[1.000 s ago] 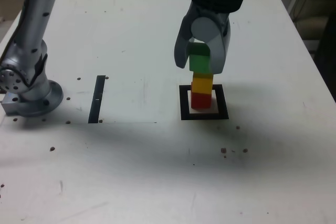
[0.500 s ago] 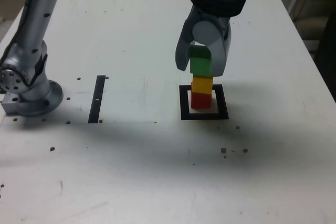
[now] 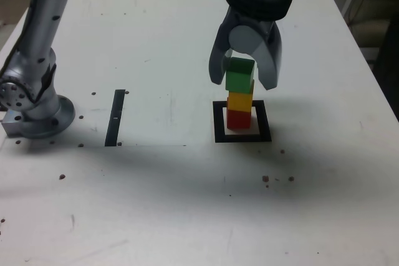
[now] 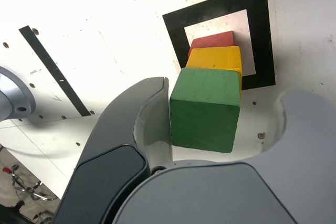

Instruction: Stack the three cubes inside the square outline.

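The three cubes stand in one column inside the square outline (image 3: 218,124) (image 4: 262,35): red cube (image 3: 237,119) (image 4: 212,40) at the bottom, yellow cube (image 3: 240,100) (image 4: 215,59) in the middle, green cube (image 3: 239,77) (image 4: 205,108) on top, sitting slightly askew. My gripper (image 3: 243,80) (image 4: 220,95) hangs over the column and straddles the green cube, open. In the wrist view one finger lies close against the green cube's side and the other stands clear of it with a gap.
A narrow black strip (image 3: 116,117) (image 4: 50,66) lies on the white table toward the exterior view's left. Left of it sits the arm's metal base (image 3: 36,114). Small dark specks dot the table (image 3: 187,204). Its right edge runs near the exterior view's right.
The jaws have spread apart. The finger on the exterior view's right swung away from the green cube, which stays on top of the yellow one.
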### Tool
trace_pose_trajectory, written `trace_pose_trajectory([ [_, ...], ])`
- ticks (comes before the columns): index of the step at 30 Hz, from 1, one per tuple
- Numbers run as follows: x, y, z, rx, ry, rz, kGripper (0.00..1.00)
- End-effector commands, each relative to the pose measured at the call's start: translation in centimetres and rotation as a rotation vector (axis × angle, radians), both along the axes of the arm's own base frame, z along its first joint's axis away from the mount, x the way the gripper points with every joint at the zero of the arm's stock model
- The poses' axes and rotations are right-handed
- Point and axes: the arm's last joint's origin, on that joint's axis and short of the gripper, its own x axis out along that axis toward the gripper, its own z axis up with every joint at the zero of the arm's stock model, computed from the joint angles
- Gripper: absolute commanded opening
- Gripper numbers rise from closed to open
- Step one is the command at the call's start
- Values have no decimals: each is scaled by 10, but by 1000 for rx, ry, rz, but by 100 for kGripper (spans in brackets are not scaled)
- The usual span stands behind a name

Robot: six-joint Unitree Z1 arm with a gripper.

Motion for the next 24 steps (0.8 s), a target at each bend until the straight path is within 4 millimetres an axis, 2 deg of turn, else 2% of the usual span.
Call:
trace_pose_trajectory([
  [1,-3,1,5,1,-6,-1,100],
  [9,-28,4,31,30,-55,-4,100],
  [19,-84,11,54,90,-75,-16,100],
  [24,-113,13,53,102,-54,-4,100],
])
